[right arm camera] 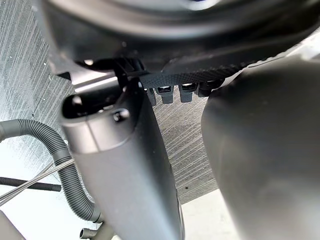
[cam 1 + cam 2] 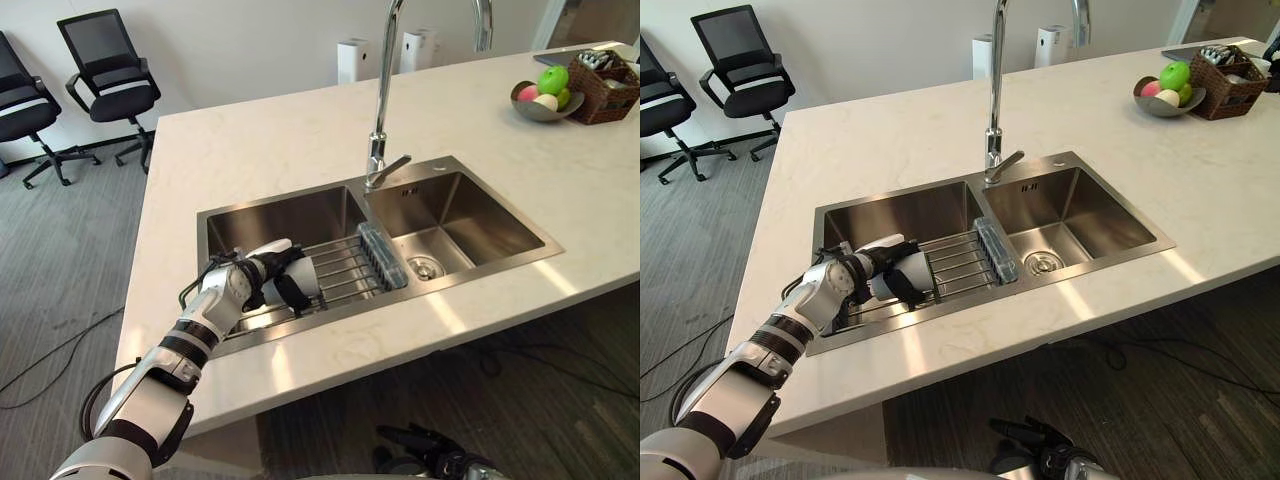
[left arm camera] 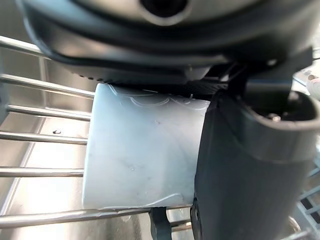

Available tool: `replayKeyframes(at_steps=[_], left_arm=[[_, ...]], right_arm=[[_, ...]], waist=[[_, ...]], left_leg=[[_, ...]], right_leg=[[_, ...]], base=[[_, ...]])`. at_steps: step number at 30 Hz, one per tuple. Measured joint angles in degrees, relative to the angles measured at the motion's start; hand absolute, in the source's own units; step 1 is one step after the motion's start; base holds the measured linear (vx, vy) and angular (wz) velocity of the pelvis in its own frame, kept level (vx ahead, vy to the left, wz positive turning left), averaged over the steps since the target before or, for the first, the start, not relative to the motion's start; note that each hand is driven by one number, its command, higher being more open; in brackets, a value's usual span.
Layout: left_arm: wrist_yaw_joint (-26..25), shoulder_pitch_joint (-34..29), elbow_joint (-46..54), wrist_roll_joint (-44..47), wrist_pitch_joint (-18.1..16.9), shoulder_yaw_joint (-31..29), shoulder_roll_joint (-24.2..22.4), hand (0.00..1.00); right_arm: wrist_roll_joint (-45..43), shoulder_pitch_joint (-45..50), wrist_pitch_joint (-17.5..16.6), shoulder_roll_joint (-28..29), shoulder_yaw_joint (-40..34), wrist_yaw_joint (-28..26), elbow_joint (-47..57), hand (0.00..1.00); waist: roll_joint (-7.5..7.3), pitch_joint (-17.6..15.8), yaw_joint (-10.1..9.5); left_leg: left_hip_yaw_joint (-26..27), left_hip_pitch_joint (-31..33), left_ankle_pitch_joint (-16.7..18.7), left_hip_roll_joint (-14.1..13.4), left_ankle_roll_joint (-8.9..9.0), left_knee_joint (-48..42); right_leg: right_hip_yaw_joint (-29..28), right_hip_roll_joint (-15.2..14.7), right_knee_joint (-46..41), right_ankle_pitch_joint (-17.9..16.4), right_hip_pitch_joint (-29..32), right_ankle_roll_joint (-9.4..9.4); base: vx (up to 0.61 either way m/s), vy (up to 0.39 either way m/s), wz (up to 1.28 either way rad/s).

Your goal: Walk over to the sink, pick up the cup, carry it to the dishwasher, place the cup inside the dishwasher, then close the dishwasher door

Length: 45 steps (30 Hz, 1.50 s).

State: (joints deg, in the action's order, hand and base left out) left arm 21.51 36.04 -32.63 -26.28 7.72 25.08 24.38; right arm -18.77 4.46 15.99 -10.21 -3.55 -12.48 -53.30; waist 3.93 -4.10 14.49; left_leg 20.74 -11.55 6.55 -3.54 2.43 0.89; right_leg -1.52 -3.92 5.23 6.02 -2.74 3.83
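A white cup point(image 2: 305, 270) lies on a wire rack point(image 2: 345, 265) across the left basin of the steel sink point(image 2: 470, 215). My left hand point(image 2: 240, 285) reaches down into that basin, its dark fingers and thumb curled round the cup. In the left wrist view the cup point(image 3: 140, 150) sits pressed against the palm, with the thumb point(image 3: 240, 175) alongside it and the rack's bars beneath. My right hand point(image 2: 430, 450) hangs low over the floor in front of the counter, fingers relaxed, holding nothing.
A tall faucet point(image 2: 380, 120) stands behind the divider between the basins. The pale counter point(image 2: 280, 140) carries a fruit bowl point(image 2: 540, 100) and a woven basket point(image 2: 605, 85) at the far right. Two black office chairs point(image 2: 105, 75) stand on the carpet at the far left.
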Motion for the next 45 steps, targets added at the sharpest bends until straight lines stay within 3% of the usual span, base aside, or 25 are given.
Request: replayKeyframes(at_steps=[7, 10, 16, 18, 24, 25, 26, 27, 28, 29, 30, 31, 32, 33, 34, 36, 37, 38, 39, 41, 43, 45], left_arm=[[-12.3, -6.4, 2.1, 5.2, -6.0, -2.7, -0.9, 0.00], [-16.1, -11.7, 9.1, 8.0, -7.1, -6.6, -0.9, 0.00], [-28.3, -24.8, 34.3, 12.6, -12.4, -18.1, -5.7, 0.00], [-33.0, -30.3, 45.9, 16.3, -16.8, -22.9, -9.5, 0.00], [-39.6, -36.9, 59.0, 20.9, -28.1, -27.5, -13.9, 0.00], [-41.0, -38.5, 60.6, 20.8, -29.5, -28.0, -14.4, 0.00], [-41.7, -38.8, 61.0, 20.8, -30.2, -28.1, -14.3, 0.00], [-42.3, -38.1, 61.2, 20.7, -31.1, -28.6, -14.4, 0.00], [-42.6, -37.3, 61.3, 20.6, -31.7, -27.7, -15.2, 0.00], [-42.5, -37.2, 61.2, 20.5, -31.9, -27.1, -15.2, 0.00], [-42.3, -36.9, 61.1, 20.5, -31.9, -25.7, -15.0, 0.00], [-42.4, -37.1, 61.2, 20.5, -32.1, -25.4, -15.6, 0.00], [-43.1, -36.3, 61.8, 20.6, -32.6, -25.6, -15.2, 0.00], [-44.7, -35.7, 62.1, 20.5, -34.2, -24.8, -16.6, 0.00], [-45.4, -35.8, 62.2, 20.5, -34.9, -24.3, -17.2, 0.00], [-45.9, -35.7, 62.0, 19.9, -35.6, -20.4, -19.1, 0.00], [-45.8, -35.7, 61.9, 19.5, -35.8, -19.3, -19.2, 0.00], [-45.7, -35.7, 62.0, 19.4, -36.6, -17.3, -19.4, 0.00], [-45.5, -35.5, 62.2, 19.3, -37.0, -16.4, -19.6, 0.00], [-45.9, -35.8, 62.2, 19.4, -36.5, -16.2, -19.0, 0.00], [-47.6, -37.2, 62.0, 19.6, -34.7, -16.3, -18.0, 0.00], [-47.2, -36.9, 59.4, 20.8, -35.1, -14.3, -18.4, 0.00]], right_arm=[[-0.1, 0.3, -0.2, -0.1, -0.1, 0.0, 0.0, 1.00], [-0.1, 0.6, -0.7, -0.2, -0.1, 0.0, -0.2, 1.00], [-0.1, 1.7, -1.5, -1.3, 0.0, 0.0, -2.2, 1.00], [0.4, 2.0, -1.6, -1.9, 0.1, -0.2, -3.0, 1.00], [3.5, 1.5, -0.9, -2.9, 2.0, -1.1, -5.1, 1.00], [4.4, 0.6, -0.9, -3.7, 2.1, -1.7, -5.6, 1.00], [4.5, 0.5, -0.9, -3.6, 1.7, -2.0, -5.7, 1.00], [4.2, -0.2, -1.1, -2.5, 0.4, -2.7, -7.3, 1.00], [3.5, -0.9, -1.2, -2.9, -1.0, -2.6, -8.3, 1.00], [2.9, -0.9, -1.3, -3.3, -1.3, -2.5, -8.0, 1.00], [2.0, -0.3, -1.6, -4.3, -2.5, -2.3, -6.1, 1.00], [1.8, -0.2, -1.6, -4.6, -3.3, -2.5, -5.8, 1.00], [1.9, 0.7, -1.7, -3.3, -3.7, -3.0, -5.8, 1.00], [2.0, 0.2, -2.1, -3.1, -5.0, -3.0, -6.4, 1.00], [2.0, 0.3, -2.0, -3.0, -5.0, -3.0, -6.4, 1.00], [2.1, 1.3, -1.8, -3.2, -4.9, -1.2, -6.1, 1.00], [2.1, 1.8, -1.5, -3.3, -4.9, -0.7, -5.7, 1.00], [2.0, 2.5, -0.9, -3.6, -4.9, 0.5, -4.6, 1.00], [2.0, 2.6, -0.5, -3.9, -4.9, 1.5, -3.9, 1.00], [2.3, 2.5, 0.2, -3.9, -4.8, 2.8, -3.1, 1.00], [3.3, 3.5, 0.7, -4.1, -4.6, 3.2, -1.1, 1.00], [2.6, 6.5, -0.7, -5.3, -5.3, 4.0, 3.6, 1.00]], waist=[[0.01, -0.1, -1.00], [-0.04, -0.3, -1.41], [-0.24, -0.3, -7.94], [-0.56, -0.3, -10.79], [-1.03, -1.1, -17.61], [-0.37, -1.1, -18.36], [-0.71, -1.0, -18.38], [-2.97, -0.9, -17.54], [-1.92, -1.6, -16.42], [-1.17, -1.9, -16.21], [-0.55, -3.0, -15.36], [-0.21, -2.7, -14.86], [-3.27, -1.2, -13.53], [-1.59, -1.5, -13.24], [-1.23, -1.3, -13.45], [-0.25, -1.0, -12.86], [0.10, -0.9, -12.83], [1.27, -0.4, -12.84], [2.02, -0.7, -12.80], [1.57, -1.5, -13.21], [0.69, -2.2, -14.00], [0.65, -2.1, -13.26]], left_leg=[[-1.3, 0.8, -0.4, 0.2, -0.12, 0.0], [-3.1, 1.4, -0.7, 0.0, -0.17, 0.0], [-7.8, 2.7, -1.0, 0.1, -0.35, -1.0], [-11.0, 6.0, -0.8, 0.6, -0.52, -3.9], [-19.8, 12.7, -1.9, 0.6, 0.25, -7.5], [-19.8, 13.6, -1.2, 0.2, 0.49, -6.7], [-18.6, 13.9, -0.5, -0.2, 0.53, -5.7], [-12.3, 15.2, 0.8, -1.3, -2.79, -8.7], [-2.9, 18.5, 0.8, -5.9, -7.69, -21.4], [1.1, 19.0, -0.1, -7.7, -8.49, -25.3], [4.8, 20.0, -2.8, -7.4, -8.86, -26.7], [3.8, 19.8, -3.9, -6.6, -8.06, -23.9], [-0.1, 16.3, -6.1, -2.0, -6.83, -12.9], [4.8, 14.0, -0.9, -5.6, -7.04, -17.6], [7.7, 12.1, -0.3, -7.2, -6.04, -18.1], [19.8, 4.1, -1.5, -13.0, -2.42, -15.3], [21.9, 2.2, -3.1, -13.7, -1.78, -13.4], [23.5, -0.8, -7.1, -13.3, 1.37, -8.0], [23.3, -1.8, -7.7, -11.4, 5.55, -1.9], [21.8, -2.0, -6.9, -9.0, 8.02, 2.2], [19.5, -1.8, -5.8, -6.0, 6.04, 2.3], [11.2, 1.7, -3.0, -2.9, 1.86, -1.5]], right_leg=[[1.5, -0.4, 0.0, 0.0, 0.0, 0.00], [3.7, -0.5, -0.3, 0.0, -0.3, 0.02], [9.0, -1.2, -0.4, -0.3, -1.9, 0.05], [11.9, -2.1, -0.4, -1.0, -1.9, -0.12], [20.1, -2.0, -0.9, -2.4, -1.8, -1.36], [21.1, -1.5, -2.6, -3.7, -0.6, -2.12], [21.2, -1.5, -3.0, -4.0, -0.2, -2.16], [23.3, -2.9, -2.0, -3.6, -0.3, -2.75], [27.3, -3.4, -4.9, -4.4, 0.1, -3.14], [28.6, -3.8, -7.7, -5.8, 0.3, -3.06], [30.8, -5.9, -16.1, -9.8, 2.5, -3.02], [30.9, -5.2, -16.3, -10.9, 3.3, -2.76], [31.8, -5.1, -11.2, -9.2, 3.8, -5.68], [36.7, -5.3, -11.5, -8.7, 2.5, -4.56], [37.9, -5.4, -11.8, -8.7, 2.2, -4.56], [46.5, -6.6, -11.7, -8.6, 0.1, -4.36], [48.5, -6.9, -11.8, -8.5, -0.4, -4.24], [52.1, -7.5, -12.4, -8.1, -0.8, -3.63], [55.1, -8.5, -13.6, -7.6, -0.8, -2.81], [58.1, -11.1, -15.7, -6.6, -1.4, -1.70], [57.0, -14.9, -17.6, -4.8, -2.3, -2.16], [42.1, -20.5, -25.1, -2.5, 0.1, -6.89]], base=[[-0.03, -0.036, 0.10], [0.00, -0.044, 0.29], [-0.04, -0.037, 0.42], [-0.07, -0.043, 0.71], [-0.11, -0.064, 0.82], [-0.13, -0.081, 0.54], [-0.10, -0.081, 0.89], [-0.01, -0.036, 1.32], [0.01, -0.013, 1.43], [-0.03, -0.003, 1.52], [-0.09, 0.006, 1.25], [-0.19, -0.062, 1.84], [-0.17, -0.111, 1.93], [-0.12, -0.110, 1.88], [-0.02, -0.003, 1.74], [-0.05, 0.129, 1.86], [-0.14, 0.228, 1.84], [-0.17, 0.334, 1.57], [-0.18, 0.375, 1.43], [-0.19, 0.367, 1.00], [-0.17, 0.325, 0.82], [-0.11, 0.363, 1.62]])
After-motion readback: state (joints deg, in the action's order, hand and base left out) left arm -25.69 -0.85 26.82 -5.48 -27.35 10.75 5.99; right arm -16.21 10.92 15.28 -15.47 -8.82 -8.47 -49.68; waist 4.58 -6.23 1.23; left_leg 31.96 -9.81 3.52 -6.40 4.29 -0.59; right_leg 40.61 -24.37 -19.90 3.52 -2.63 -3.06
